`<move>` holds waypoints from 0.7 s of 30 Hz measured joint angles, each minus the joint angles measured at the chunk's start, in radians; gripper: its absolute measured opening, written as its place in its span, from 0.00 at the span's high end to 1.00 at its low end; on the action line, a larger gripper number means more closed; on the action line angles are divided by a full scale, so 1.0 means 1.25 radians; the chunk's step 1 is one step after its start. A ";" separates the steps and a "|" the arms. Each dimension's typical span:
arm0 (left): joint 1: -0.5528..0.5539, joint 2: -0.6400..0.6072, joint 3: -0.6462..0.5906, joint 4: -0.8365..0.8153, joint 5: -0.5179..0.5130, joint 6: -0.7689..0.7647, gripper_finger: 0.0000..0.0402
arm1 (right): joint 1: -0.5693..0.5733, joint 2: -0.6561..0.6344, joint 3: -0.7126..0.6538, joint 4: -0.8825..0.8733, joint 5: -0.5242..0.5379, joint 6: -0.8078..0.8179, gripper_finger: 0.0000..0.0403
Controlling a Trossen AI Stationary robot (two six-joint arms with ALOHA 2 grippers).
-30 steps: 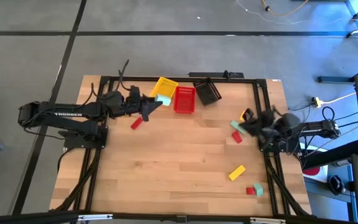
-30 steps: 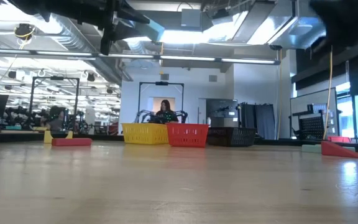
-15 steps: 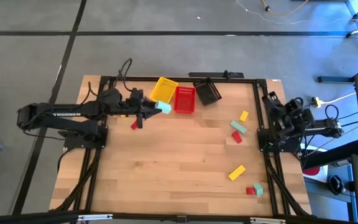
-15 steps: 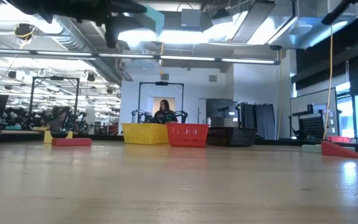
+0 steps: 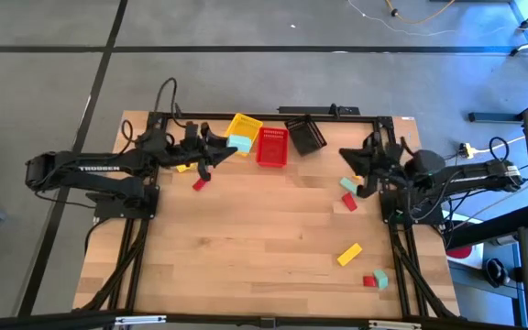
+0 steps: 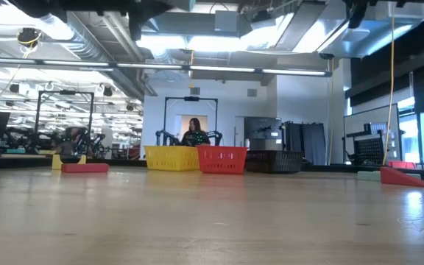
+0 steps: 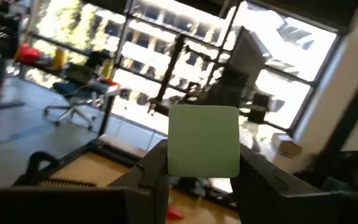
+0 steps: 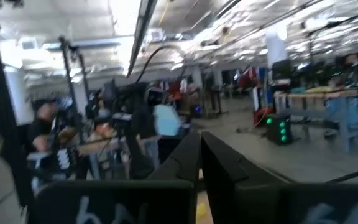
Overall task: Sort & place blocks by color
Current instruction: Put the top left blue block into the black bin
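Observation:
My left gripper (image 5: 230, 148) is shut on a teal block (image 5: 240, 144), high above the table beside the yellow basket (image 5: 244, 126); the block fills the middle of the left wrist view (image 7: 204, 140). A red block (image 5: 200, 182) and a small yellow piece (image 5: 183, 168) lie below the left arm. My right gripper (image 5: 357, 170) is shut and empty over the right-hand blocks: a teal block (image 5: 347, 184) and a red block (image 5: 349, 203) lie flat there. A yellow bar (image 5: 349, 254) and a red-and-teal pair (image 5: 375, 280) lie nearer the front. My left gripper pinches the teal block by two opposite sides (image 7: 171, 149) between its two fingers (image 7: 155, 169). The fingers reach about level from the table's left. The block is lifted clear of the table, its flat face toward the wrist camera.
A red basket (image 5: 271, 147) and a black basket (image 5: 305, 135) stand beside the yellow one at the far edge. A dark metal frame (image 5: 385, 137) runs round the table. The wooden middle of the table (image 5: 264, 229) is bare. A person (image 6: 194, 132) sits far behind the baskets.
My left gripper has risen with the teal block, which leaves the top of the low view. My right gripper drew back toward the table's right edge, then swung out again over the right-hand blocks, now covering the small yellow block there.

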 joint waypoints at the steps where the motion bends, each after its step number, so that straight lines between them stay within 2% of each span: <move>1: -0.006 0.010 0.000 0.016 -0.012 0.000 0.70 | 0.000 0.008 0.001 -0.008 0.000 0.000 0.95; 4: -0.022 0.030 0.000 0.049 -0.042 -0.006 0.70 | -0.001 0.020 0.002 -0.003 0.029 0.019 0.95; 8: -0.047 0.045 0.001 0.058 -0.068 -0.013 0.70 | -0.004 0.028 0.002 -0.003 0.159 0.085 0.95; 10: -0.055 0.046 0.000 0.059 -0.066 -0.013 0.70 | -0.004 0.032 0.002 -0.002 0.183 0.104 0.95; 13: -0.060 0.045 0.000 0.063 -0.065 -0.010 0.70 | -0.004 0.040 0.002 -0.002 0.172 0.110 0.95; 15: -0.060 0.045 0.000 0.061 -0.061 -0.006 0.70 | -0.004 0.048 0.002 -0.001 0.137 0.115 0.95; 18: -0.061 0.045 0.000 0.062 -0.059 -0.006 0.70 | -0.004 0.064 0.002 0.005 0.069 0.173 0.95; 21: -0.061 0.053 0.001 0.066 -0.059 -0.007 0.70 | -0.004 0.086 0.002 0.007 0.062 0.242 0.94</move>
